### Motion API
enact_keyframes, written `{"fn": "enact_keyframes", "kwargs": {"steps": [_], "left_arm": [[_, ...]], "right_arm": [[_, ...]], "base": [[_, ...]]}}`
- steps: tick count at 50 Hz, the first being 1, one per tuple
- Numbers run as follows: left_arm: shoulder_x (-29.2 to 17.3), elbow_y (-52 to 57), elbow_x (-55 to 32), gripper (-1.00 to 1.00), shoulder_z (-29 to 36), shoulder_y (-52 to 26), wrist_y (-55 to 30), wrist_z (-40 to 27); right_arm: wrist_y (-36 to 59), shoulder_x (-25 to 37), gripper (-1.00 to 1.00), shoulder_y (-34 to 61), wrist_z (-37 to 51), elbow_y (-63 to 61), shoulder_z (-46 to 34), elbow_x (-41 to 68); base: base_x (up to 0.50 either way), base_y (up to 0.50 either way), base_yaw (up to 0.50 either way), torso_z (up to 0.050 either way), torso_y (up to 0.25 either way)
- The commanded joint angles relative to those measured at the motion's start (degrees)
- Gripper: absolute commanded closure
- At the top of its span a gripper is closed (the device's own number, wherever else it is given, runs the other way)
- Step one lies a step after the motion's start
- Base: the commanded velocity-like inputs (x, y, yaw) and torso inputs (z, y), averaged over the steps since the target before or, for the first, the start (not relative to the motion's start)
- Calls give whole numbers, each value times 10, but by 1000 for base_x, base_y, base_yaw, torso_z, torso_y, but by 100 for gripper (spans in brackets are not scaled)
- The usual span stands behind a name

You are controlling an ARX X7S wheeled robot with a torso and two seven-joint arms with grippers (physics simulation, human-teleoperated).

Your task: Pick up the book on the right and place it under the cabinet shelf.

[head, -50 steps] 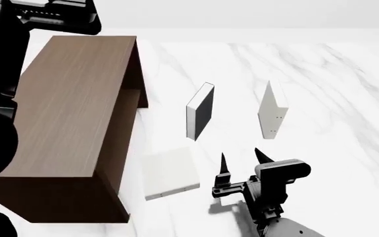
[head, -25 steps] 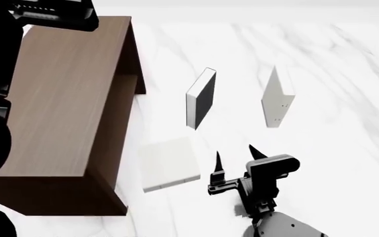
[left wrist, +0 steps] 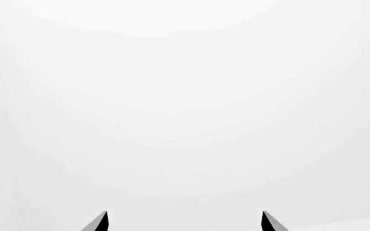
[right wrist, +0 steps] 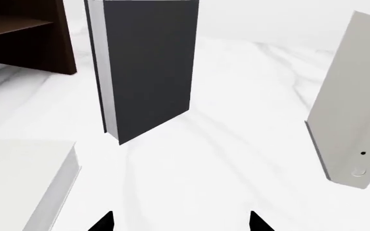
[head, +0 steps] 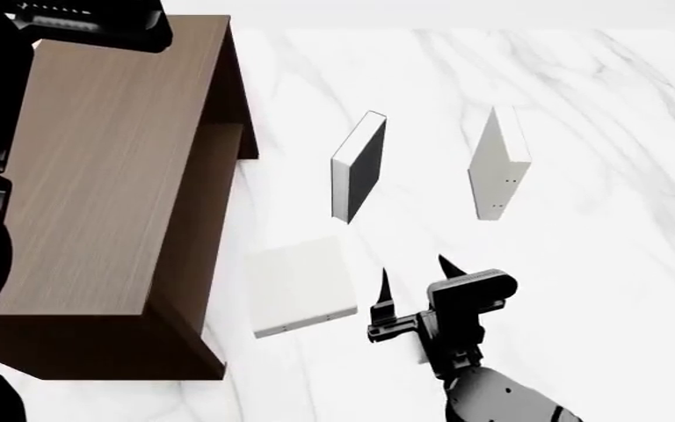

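Pale grey and thin, the book stands upright on the marble bench, on the right of the scene and beyond the right end effector. It lies ahead of that end effector and a little to its right, with clear bench between them. From the right wrist view the book rises tall, its long axis vertical, its tiny dark dots low near the bench. The right end effector is released — tips spread, nothing between them — and this arm is plainly the nearer one. The left end effector is also spread and empty, facing blank white. A black book stands left of the target; another pale book lies flat near the cabinet, which stands at the left.
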Motion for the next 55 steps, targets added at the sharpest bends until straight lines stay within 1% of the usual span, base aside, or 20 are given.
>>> {"fn": "enact_keyframes", "kwargs": {"steps": [1, 18, 42, 55], "left_arm": [[-3, 1, -5, -100, 1, -2, 2, 0], [-11, 2, -12, -100, -2, 2, 8, 0], [-16, 4, -22, -100, 1, -1, 8, -7], [-20, 2, -23, -100, 4, 0, 12, -9]], "right_arm": [[8, -20, -100, 2, -11, 44, 5, -1], [20, -69, -100, -7, -62, 150, 20, 19], [-2, -171, -100, -52, -188, 373, 63, 61], [6, -167, -100, -61, -183, 335, 59, 55]], "base": [[0, 0, 0, 0, 0], [0, 0, 0, 0, 0], [1, 0, 3, -1, -3], [4, 2, 7, -3, -7]]}}
